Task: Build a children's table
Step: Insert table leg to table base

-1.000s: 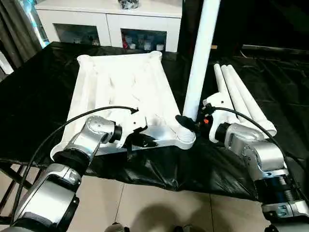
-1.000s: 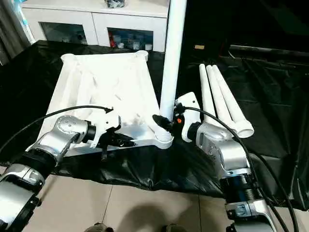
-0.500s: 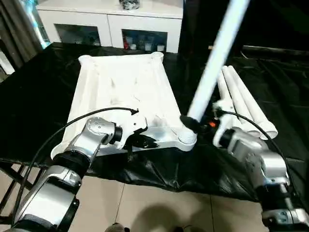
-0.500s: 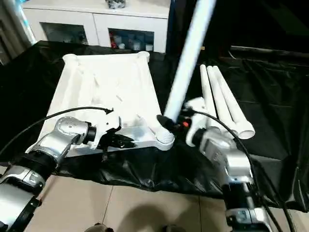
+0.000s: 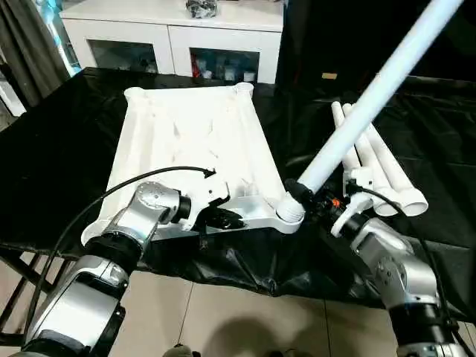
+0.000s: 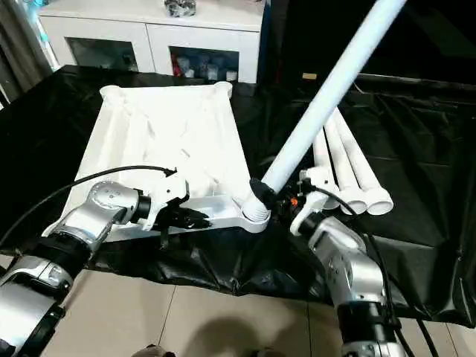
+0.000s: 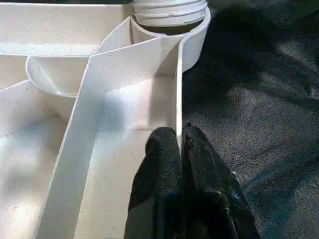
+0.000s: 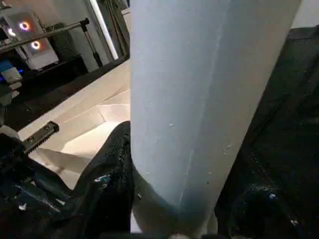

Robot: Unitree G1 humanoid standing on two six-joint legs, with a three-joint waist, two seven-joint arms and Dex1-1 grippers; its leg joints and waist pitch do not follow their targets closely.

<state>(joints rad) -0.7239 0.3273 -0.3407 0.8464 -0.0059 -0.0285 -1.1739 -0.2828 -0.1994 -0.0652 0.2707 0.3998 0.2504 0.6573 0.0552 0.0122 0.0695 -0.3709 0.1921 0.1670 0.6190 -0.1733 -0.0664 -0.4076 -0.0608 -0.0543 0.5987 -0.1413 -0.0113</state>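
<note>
The children's table top [image 5: 186, 141] lies underside up on the black-draped table. My left gripper [image 5: 227, 219] is shut on the thin wall of its near rim [image 7: 177, 99], the two fingers [image 7: 162, 149] pinching that wall close to the near right corner socket [image 5: 288, 214]. One white leg [image 5: 372, 97] has its foot in that socket and leans steeply up to the right. My right gripper [image 5: 307, 195] is shut on the leg just above the socket, and in the right wrist view a black finger [image 8: 107, 174] shows on each side of the leg [image 8: 209, 94].
Three loose white legs [image 5: 383, 160] lie side by side on the black cloth [image 5: 59, 149] to the right of the table top. A white glass-door cabinet [image 5: 171, 37] stands behind. The draped table's front edge runs just under my grippers, with tiled floor [image 5: 223, 320] below.
The leg stood upright in the socket and now leans far to the right. My right gripper has turned with it. The left gripper has kept its hold.
</note>
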